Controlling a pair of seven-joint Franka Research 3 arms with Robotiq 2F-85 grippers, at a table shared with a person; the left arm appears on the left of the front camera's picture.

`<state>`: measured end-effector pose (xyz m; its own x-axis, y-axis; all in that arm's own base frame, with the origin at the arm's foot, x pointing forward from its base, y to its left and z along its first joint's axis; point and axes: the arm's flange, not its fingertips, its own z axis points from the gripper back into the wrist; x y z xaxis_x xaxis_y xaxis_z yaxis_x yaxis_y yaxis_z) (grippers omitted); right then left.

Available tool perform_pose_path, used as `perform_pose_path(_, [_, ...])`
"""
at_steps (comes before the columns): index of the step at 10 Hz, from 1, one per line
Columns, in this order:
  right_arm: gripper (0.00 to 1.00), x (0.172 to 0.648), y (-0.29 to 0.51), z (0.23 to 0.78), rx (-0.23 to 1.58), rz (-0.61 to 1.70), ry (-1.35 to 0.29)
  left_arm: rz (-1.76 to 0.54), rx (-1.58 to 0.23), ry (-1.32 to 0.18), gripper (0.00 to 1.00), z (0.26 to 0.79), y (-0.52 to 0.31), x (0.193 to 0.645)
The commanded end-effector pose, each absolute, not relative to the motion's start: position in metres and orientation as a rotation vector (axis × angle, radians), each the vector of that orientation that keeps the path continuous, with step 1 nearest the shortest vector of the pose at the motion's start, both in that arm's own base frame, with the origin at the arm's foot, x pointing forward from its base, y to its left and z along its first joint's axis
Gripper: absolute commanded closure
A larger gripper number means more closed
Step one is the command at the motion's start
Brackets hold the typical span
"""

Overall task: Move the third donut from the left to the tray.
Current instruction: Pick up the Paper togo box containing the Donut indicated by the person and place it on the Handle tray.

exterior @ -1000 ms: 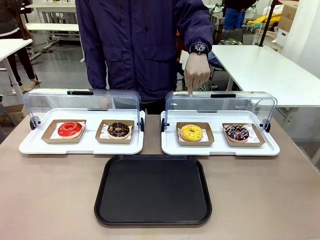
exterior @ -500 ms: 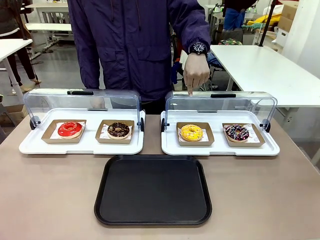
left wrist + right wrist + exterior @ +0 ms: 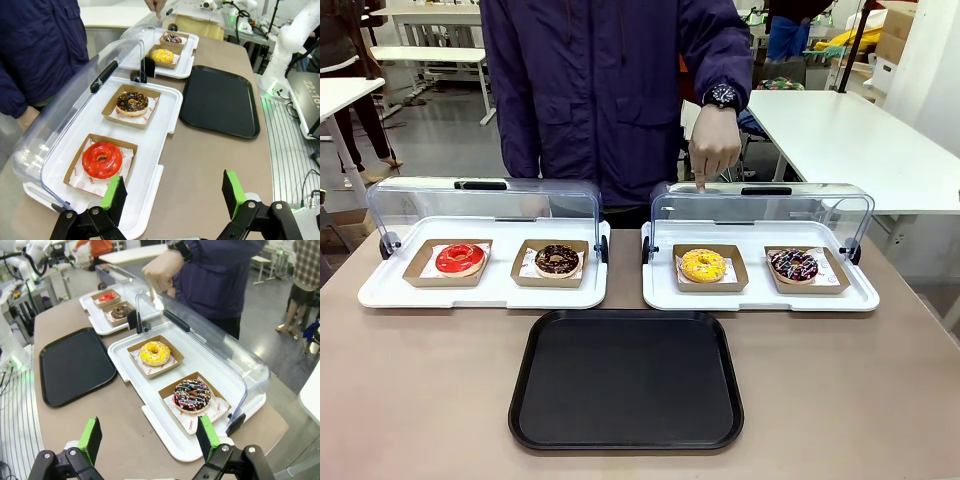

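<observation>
The yellow-iced donut [image 3: 703,264] sits in its brown cardboard tray on the right white display tray, third in the row; it appears too in the right wrist view [image 3: 154,353] and far off in the left wrist view [image 3: 162,55]. A person's hand [image 3: 714,150] points a finger down at the lid above it. The black serving tray [image 3: 626,379] lies bare in front, also seen at the black tray [image 3: 75,365] and black tray [image 3: 220,99]. My left gripper [image 3: 172,192] is open beside the red donut. My right gripper [image 3: 150,437] is open, near the sprinkled chocolate donut.
A red donut [image 3: 460,258] and a chocolate donut [image 3: 557,259] rest on the left display tray [image 3: 380,290]; a chocolate sprinkled donut [image 3: 793,264] lies on the right display tray [image 3: 760,298]. Both clear lids [image 3: 760,205] stand tipped back. The person stands at the far edge.
The person's body has shifted slightly right; the pointing hand stays over the yellow donut's lid. Donuts and tray have not moved.
</observation>
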<state>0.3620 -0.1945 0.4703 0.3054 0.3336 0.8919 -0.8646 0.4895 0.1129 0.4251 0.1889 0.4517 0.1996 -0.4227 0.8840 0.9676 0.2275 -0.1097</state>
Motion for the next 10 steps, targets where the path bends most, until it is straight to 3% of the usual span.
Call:
perform_pose_path(1, [0.0, 0.388, -0.161, 0.497, 0.637, 0.956, -0.883, -1.135, -0.803, -0.843, 0.0, 0.453, 0.188, 0.423])
perform_pose_path(4, [0.0, 0.421, -0.091, 0.518, 0.492, 1.098, -0.72, -1.135, -0.803, -0.843, 0.0, 0.453, 0.188, 0.423])
perform_pose_path(10, [0.0, 0.433, 0.034, 0.465, 0.186, 1.361, -0.494, -1.135, -0.803, -0.843, 0.0, 0.453, 0.188, 0.423])
